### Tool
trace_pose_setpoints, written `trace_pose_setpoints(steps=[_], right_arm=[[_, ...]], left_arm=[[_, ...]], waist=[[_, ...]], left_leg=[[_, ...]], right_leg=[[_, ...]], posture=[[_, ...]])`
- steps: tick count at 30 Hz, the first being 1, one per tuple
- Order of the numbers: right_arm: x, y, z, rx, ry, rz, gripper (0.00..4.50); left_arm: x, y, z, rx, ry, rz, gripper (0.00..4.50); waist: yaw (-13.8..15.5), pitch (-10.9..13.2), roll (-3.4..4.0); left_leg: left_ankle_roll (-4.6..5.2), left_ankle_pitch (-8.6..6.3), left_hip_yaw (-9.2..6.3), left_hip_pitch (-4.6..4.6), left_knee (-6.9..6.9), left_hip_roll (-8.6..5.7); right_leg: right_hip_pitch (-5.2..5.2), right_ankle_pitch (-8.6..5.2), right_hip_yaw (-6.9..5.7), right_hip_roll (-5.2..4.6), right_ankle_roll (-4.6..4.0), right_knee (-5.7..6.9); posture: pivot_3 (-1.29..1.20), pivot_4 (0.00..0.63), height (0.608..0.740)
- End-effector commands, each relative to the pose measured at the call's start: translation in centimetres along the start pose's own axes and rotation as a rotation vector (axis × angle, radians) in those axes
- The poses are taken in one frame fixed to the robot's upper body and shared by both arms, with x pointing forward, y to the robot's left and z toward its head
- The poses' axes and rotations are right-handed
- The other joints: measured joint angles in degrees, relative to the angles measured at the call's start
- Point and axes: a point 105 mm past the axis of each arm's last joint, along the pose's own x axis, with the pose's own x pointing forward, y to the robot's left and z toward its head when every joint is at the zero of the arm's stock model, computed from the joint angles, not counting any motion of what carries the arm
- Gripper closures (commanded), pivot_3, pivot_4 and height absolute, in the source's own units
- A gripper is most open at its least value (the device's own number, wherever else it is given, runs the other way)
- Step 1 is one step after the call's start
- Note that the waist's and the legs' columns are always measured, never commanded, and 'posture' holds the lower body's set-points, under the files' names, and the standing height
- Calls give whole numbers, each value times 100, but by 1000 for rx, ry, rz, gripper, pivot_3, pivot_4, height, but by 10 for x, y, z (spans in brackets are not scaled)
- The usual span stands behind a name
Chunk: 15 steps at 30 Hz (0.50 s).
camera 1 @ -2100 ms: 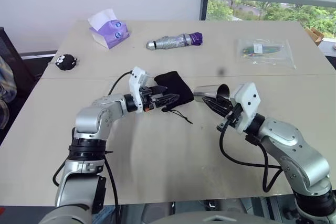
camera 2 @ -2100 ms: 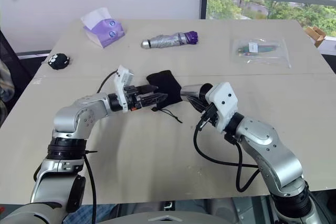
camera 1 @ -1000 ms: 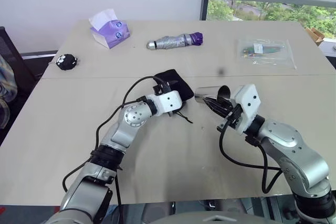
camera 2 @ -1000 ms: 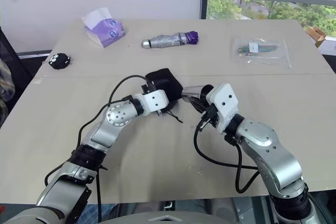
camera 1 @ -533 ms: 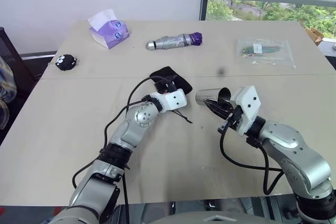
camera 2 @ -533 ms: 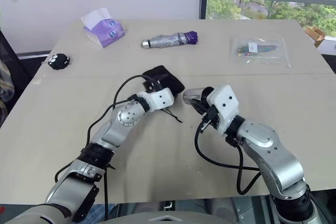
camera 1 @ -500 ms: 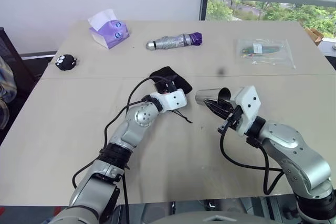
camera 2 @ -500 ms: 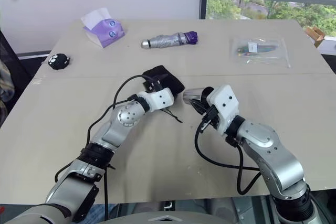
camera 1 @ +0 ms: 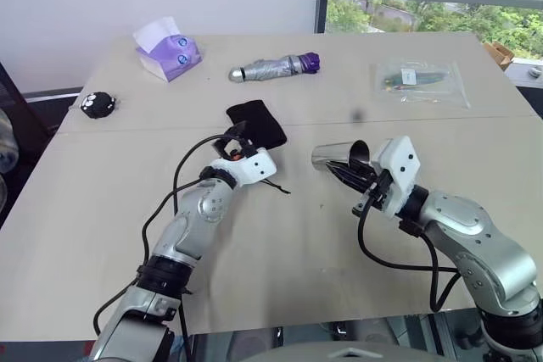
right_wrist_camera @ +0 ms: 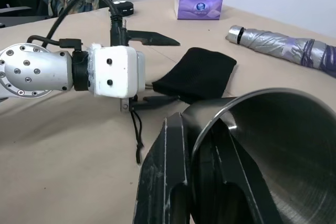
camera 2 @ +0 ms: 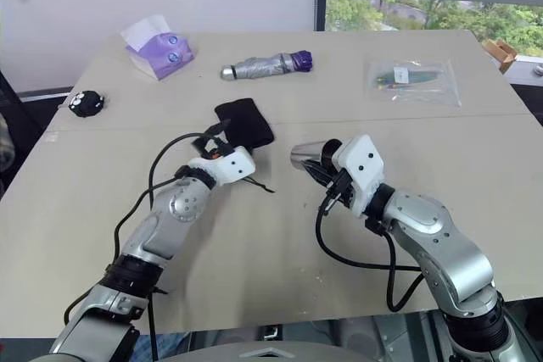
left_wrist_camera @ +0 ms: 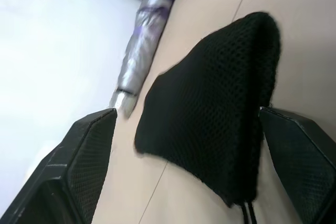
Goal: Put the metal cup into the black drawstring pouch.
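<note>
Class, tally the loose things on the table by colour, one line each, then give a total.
Black: 2 (pouch, fuzzy toy)
Silver: 1 (umbrella)
Purple: 1 (tissue box)
Clear: 1 (plastic bag)
Total: 5

Both arms are built of rounded silver-grey metal segments joined by black rings, with loose black cables looping alongside them from the forearm to the wrist. Each wrist ends in a white boxy housing, and the left gripper [camera 2: 222, 136] and right gripper [camera 2: 316, 169] each carry two black, tapered fingers. In the right wrist view the left arm's round silver joint shows a ring of small dark screws, with two more on its white block.
</note>
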Motion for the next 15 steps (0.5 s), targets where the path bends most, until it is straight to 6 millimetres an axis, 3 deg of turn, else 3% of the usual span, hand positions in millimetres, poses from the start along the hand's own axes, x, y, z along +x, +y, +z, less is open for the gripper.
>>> trace_pose_setpoints(steps=[1,7,15], right_arm=[[0,1,11,-24,-35,19,4500],[0,2,10,-20,-28,34,4500],[2,4,10,-17,-26,42,4500]], left_arm=[[-7,13,-14,38,62,64,32],[-12,14,-25,36,106,90,32],[-9,14,-21,24,79,87,32]], waist=[[2,0,0],[-8,0,0],[1,0,0]], left_leg=[[0,0,-1,0,0,0],[0,0,2,0,-1,7],[0,0,3,0,-2,6]], right_leg=[[0,0,-1,0,0,1],[0,0,1,-3,0,0],[-1,0,-1,-9,-1,0]], posture=[[0,150,740],[0,150,740],[0,150,740]])
